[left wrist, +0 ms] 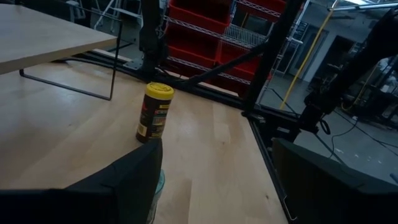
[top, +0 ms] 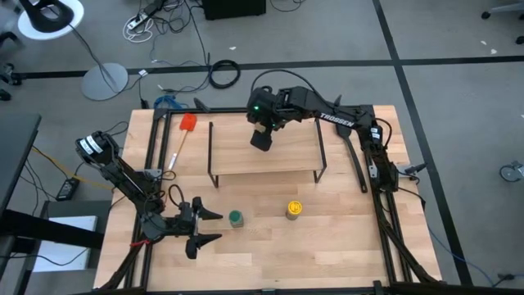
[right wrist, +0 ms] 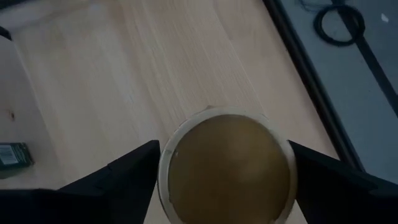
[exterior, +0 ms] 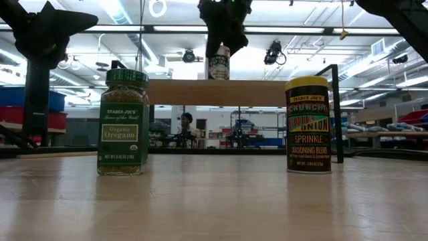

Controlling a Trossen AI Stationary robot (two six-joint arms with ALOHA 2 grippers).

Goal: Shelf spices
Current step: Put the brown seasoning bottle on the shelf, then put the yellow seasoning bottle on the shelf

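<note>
The light-wood shelf (top: 264, 156) stands on black wire legs at the table's far middle. My right gripper (top: 262, 138) reaches over the shelf from the right and is shut on the tan-lidded jar (exterior: 219, 63), whose base is at the shelf top (exterior: 214, 92). The green-lidded jar (top: 236, 218) and the yellow-lidded jar (top: 293, 210) stand upright on the tabletop in front of the shelf. My left gripper (top: 214, 227) is open, level well above the table, just left of the green-lidded jar (left wrist: 158, 185). It touches nothing. My right gripper holds the tan-lidded jar by its lid (right wrist: 227, 165), pinched between the two fingers (right wrist: 127, 177) from above, pointing down. The jar is upright below the fingers (exterior: 224, 33); its base is level with the shelf top, and I cannot tell whether it rests there.
A red-headed spatula (top: 184, 135) lies left of the shelf. A long dark utensil (top: 354, 160) lies right of it. Black frame rails (top: 385, 213) run along the table's sides. Open wood lies in front of the two jars (exterior: 214, 201).
</note>
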